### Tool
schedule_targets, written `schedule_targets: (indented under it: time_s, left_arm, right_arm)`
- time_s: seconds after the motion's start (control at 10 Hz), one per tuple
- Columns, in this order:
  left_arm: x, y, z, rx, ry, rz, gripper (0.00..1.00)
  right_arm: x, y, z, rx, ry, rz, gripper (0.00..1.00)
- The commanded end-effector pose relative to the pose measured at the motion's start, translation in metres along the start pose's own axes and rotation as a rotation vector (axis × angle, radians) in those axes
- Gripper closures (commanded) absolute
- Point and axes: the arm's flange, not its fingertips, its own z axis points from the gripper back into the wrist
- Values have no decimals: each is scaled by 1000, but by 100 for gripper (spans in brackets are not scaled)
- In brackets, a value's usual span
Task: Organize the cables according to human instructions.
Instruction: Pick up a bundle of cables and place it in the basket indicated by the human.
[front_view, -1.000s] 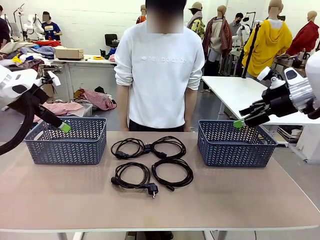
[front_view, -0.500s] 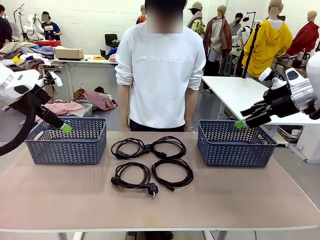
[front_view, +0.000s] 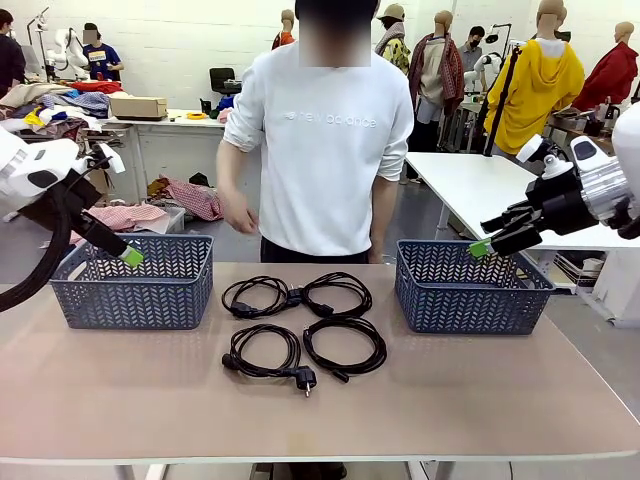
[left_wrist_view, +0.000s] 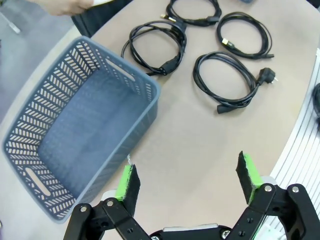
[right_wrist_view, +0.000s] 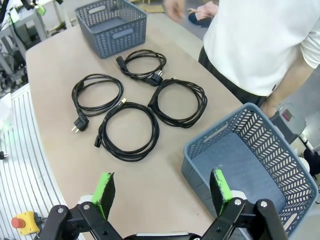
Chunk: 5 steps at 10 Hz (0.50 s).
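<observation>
Clearly, from the wrists — left tool (left_wrist_view: 186, 169), right tool (right_wrist_view: 162, 180) agape; frontally, merely side-on

From the near side, my front camera looks across the table (front_view: 150, 390) at the person (front_view: 320, 160). My wrist cameras look down, one over the left basket (left_wrist_view: 85, 135), one over the right basket (right_wrist_view: 250, 165); all three share the cables (front_view: 295, 297).

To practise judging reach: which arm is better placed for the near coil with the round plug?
Left, probably: the left gripper, open, hovers by the left basket, nearer that coil; the right gripper hangs beyond the neighbouring coil.
</observation>
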Motion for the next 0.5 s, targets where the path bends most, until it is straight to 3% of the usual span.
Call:
schedule_targets:
  time_s: [0.0, 0.4]
  left_arm:
    - [-2, 2, 0, -15, -8, -5, 0]
    - [-2, 2, 0, -15, -8, -5, 0]
  right_arm:
    - [1, 0, -1, 7, -17, -3, 0]
    - [1, 0, -1, 7, -17, -3, 0]
